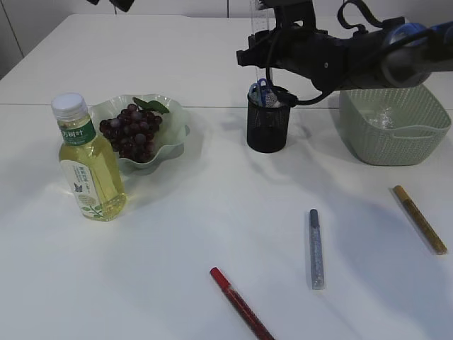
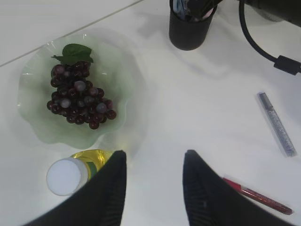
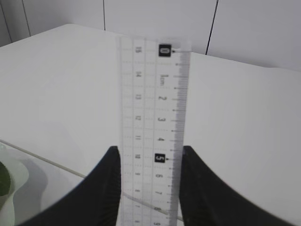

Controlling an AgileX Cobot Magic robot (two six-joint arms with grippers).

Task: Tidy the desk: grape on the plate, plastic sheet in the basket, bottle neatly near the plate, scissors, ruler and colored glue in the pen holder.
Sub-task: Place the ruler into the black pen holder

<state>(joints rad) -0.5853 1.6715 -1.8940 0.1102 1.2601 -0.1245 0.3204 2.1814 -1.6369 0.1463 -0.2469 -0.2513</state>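
Exterior view is showing a smooth white counter (image 1: pixel 212 234) with the right arm reaching in over a black mesh pen holder (image 1: pixel 267 127), a cylinder already containing blue-handled scissors (image 1: pixel 260 91). The right pincer (image 3: pixel 149 188) is pinching a clear, flat plastic ruler (image 3: pixel 153 122) between its ribbed black fingers (image 3: pixel 101 193); the ruler is standing upright, its printed scale reading from zero at the top. In the exterior view the ruler (image 1: pixel 260 18) is rising above the holder.

A dark purple grape (image 1: pixel 132 130) bunch with a green leaf is lying in a pale green plate (image 1: pixel 173 113) with a wavy, scalloped rim. A plastic bottle (image 1: pixel 86 163) of yellow liquid, white-capped and green-labelled, is standing upright just in front of the plate at its left.

A pale green woven-pattern basket (image 1: pixel 393 131) is sitting at the right, with a crumpled clear plastic sheet (image 1: pixel 382 117) inside.

Three slim colored glue sticks are lying loose on the counter: red (image 1: pixel 241 304), silver glitter (image 1: pixel 316 248) and gold (image 1: pixel 420 219), well apart from one another.

The left pincer (image 2: pixel 153 197) is hanging spread above the counter, beside the bottle cap, gripping nothing.
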